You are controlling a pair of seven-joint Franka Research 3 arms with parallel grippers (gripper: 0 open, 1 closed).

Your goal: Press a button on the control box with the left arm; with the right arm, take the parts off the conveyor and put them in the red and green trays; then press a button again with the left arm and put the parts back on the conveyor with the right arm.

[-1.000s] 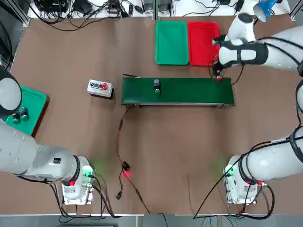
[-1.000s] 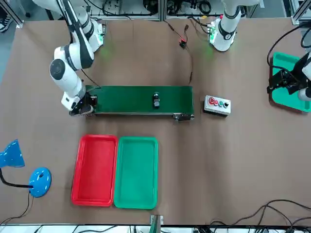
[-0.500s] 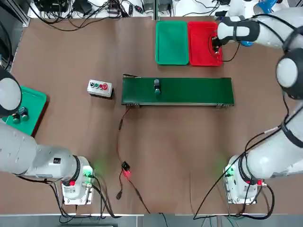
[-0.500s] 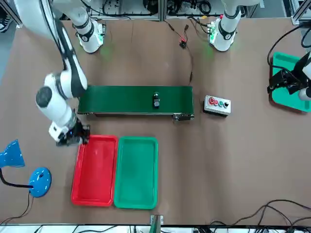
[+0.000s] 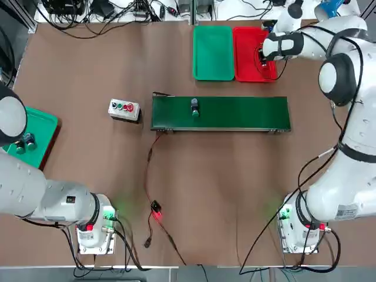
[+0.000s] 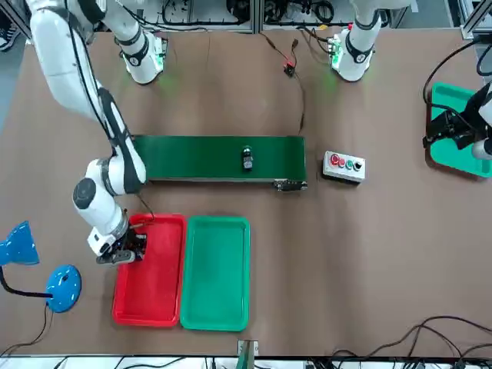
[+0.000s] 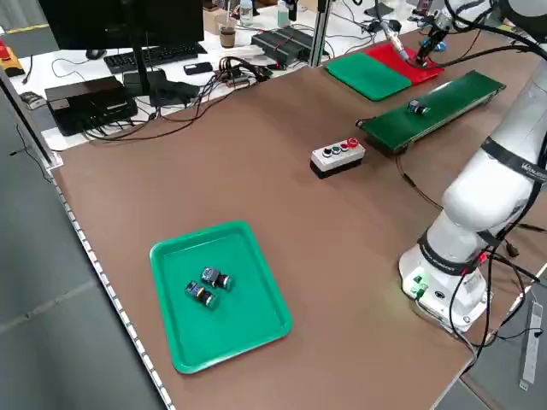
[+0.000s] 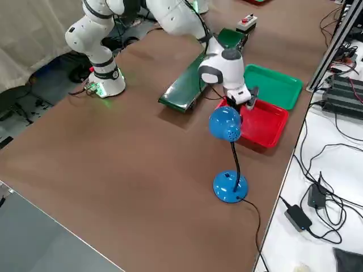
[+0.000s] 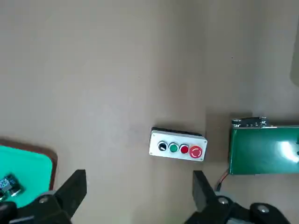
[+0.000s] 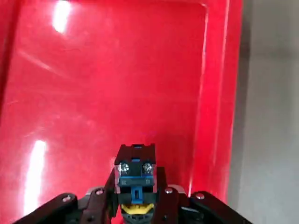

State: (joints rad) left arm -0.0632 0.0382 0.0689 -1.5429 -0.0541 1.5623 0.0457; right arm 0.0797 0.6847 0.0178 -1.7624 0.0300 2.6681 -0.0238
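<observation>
My right gripper (image 5: pixel 265 59) hangs low over the red tray (image 5: pixel 247 41) near its outer rim, shut on a small black part (image 10: pixel 135 179) with a blue and yellow front. The green tray (image 5: pixel 213 53) lies beside the red one with nothing in it. One more dark part (image 5: pixel 194 107) sits on the green conveyor (image 5: pixel 241 113), left of its middle. The control box (image 5: pixel 124 109) with its four buttons stands off the conveyor's left end. My left gripper (image 9: pixel 138 196) is open, high above the table's left side, well away from the box.
A second green tray (image 7: pixel 218 295) at the table's left edge holds two small parts (image 7: pixel 205 286). A blue desk lamp (image 6: pixel 38 261) stands just beyond the red tray. A loose cable (image 5: pixel 154 211) runs from the conveyor toward the arm bases.
My right gripper has carried the part from the conveyor's right end over to the red tray. The left arm and the part on the conveyor have not moved.
</observation>
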